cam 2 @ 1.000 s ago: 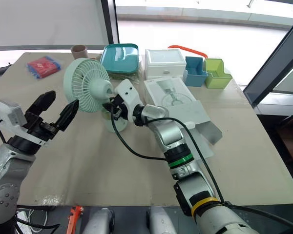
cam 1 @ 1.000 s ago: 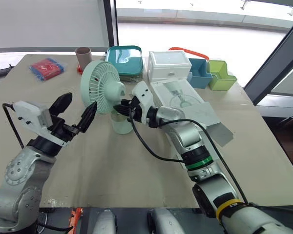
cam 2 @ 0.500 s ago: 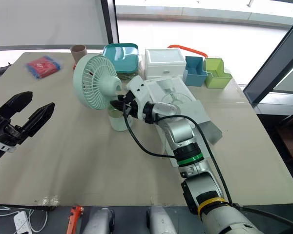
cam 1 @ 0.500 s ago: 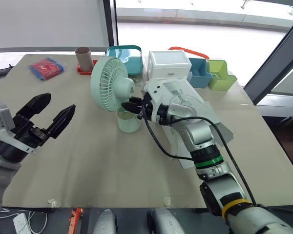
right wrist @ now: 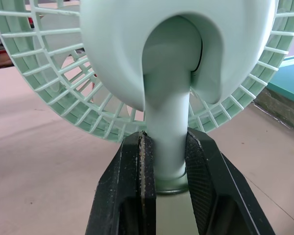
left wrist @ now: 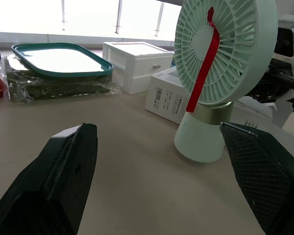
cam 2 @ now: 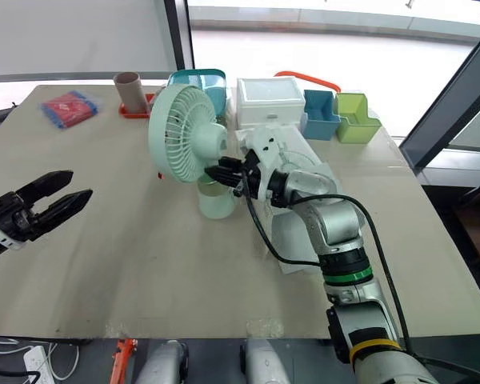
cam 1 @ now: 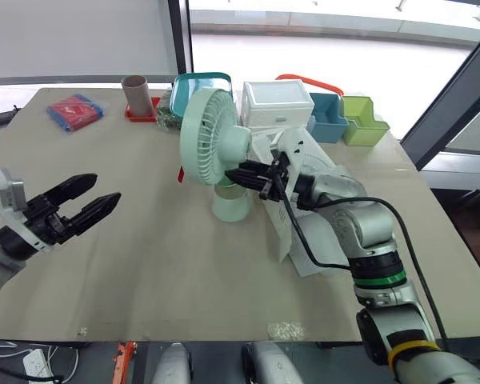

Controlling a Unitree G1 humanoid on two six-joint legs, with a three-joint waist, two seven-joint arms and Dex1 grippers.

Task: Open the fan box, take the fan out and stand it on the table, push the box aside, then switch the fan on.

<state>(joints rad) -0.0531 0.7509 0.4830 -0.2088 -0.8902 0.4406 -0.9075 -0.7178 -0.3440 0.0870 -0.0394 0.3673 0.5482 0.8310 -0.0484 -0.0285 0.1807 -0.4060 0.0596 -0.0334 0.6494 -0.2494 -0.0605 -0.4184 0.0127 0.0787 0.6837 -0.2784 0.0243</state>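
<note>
1. R jaws clamped on neck of fan (cam 1: 214, 138); black textured pads (right wrist: 201, 166) on either side.
2. L jaws apart, gripping nothing, well left of fan.
3. Fan: mint plastic, round ribbed grille, cone base upright on desk (cam 1: 144, 264), just beside white fan box (left wrist: 164, 95).
4. L wrist view: red strip (left wrist: 202, 68) down grille front.
5. Brown tube (cam 1: 134, 90) upright in red tray (cam 1: 148, 116).

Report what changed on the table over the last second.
The right gripper, shut on the neck of the pale green plastic desk fan throughout, carried it toward the robot's right, closer to the white cardboard fan box. The open left gripper drew back to the left, away from the fan's grille. The white drawer unit and teal tray stayed put.
</note>
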